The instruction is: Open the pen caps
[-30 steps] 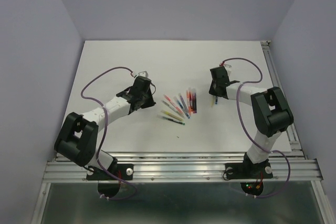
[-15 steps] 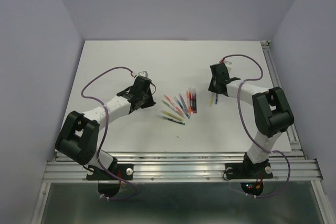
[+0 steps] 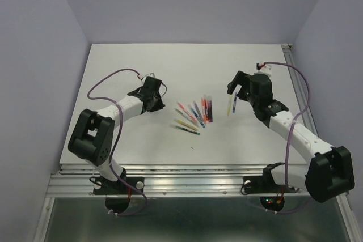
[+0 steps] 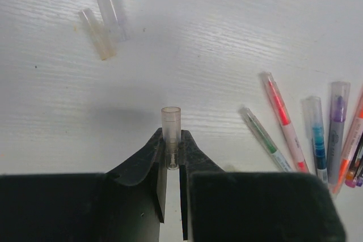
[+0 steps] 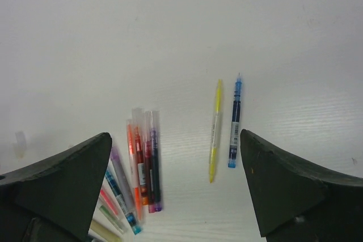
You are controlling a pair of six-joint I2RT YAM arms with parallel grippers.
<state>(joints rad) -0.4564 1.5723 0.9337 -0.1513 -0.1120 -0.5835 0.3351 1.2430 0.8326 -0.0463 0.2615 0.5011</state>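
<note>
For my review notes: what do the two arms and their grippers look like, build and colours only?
The left arm and right arm match: white tubular links between bulky black joint housings, a thin purple cable looping alongside each. The left gripper and right gripper have matte black wedge-shaped fingers. No markings are readable.

The table [image 4: 238, 38] looks white and matt, with a fine wood-like grain. At lower centre, the pen cap [image 4: 171, 124] is smooth, translucent plastic. Two loose caps [image 4: 105, 18] at upper left are the same cloudy plastic. At right, the pens [image 4: 283, 123] have glossy plastic barrels. My left gripper [image 4: 171, 147] and right gripper [image 5: 176, 137] look like matt black plastic.
</note>
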